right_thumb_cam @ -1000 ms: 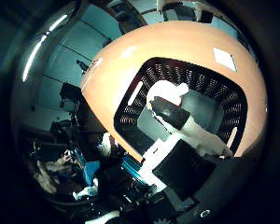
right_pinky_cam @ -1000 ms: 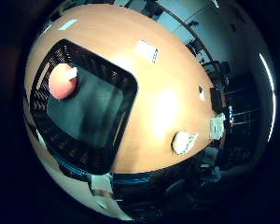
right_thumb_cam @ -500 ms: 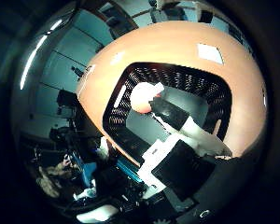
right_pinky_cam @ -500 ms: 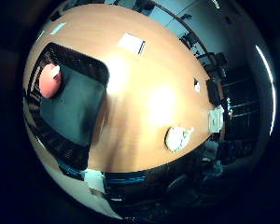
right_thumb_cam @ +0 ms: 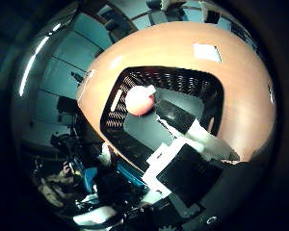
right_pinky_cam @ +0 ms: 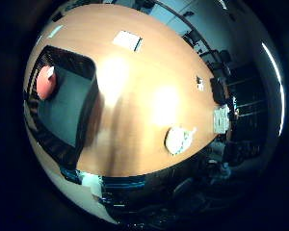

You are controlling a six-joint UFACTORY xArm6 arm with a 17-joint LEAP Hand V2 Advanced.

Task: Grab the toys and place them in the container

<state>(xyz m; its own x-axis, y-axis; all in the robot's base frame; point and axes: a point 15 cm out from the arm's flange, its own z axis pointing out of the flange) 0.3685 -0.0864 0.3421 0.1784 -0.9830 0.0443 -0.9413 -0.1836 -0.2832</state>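
Observation:
A black mesh container [right_thumb_cam: 188, 79] stands on the wooden table [right_pinky_cam: 144, 96]. A pink round toy [right_thumb_cam: 138, 99] lies inside it, also seen in the little finger side palm view [right_pinky_cam: 45, 82]. My right hand [right_thumb_cam: 188, 130] is above the container's rim, and its white and black fingers reach out straight over the container, holding nothing. A white toy [right_pinky_cam: 180, 140] lies on the table, away from the container [right_pinky_cam: 63, 101] and near the table's edge.
A white sheet of paper [right_pinky_cam: 126, 40] lies at the far side of the table. A small white item [right_pinky_cam: 199, 84] lies near the table's edge. Chairs and room furniture stand beyond the table.
The camera has shifted away from the container toward the open table. In the thumb side view the pink toy now shows whole in the container, clear of my fingers.

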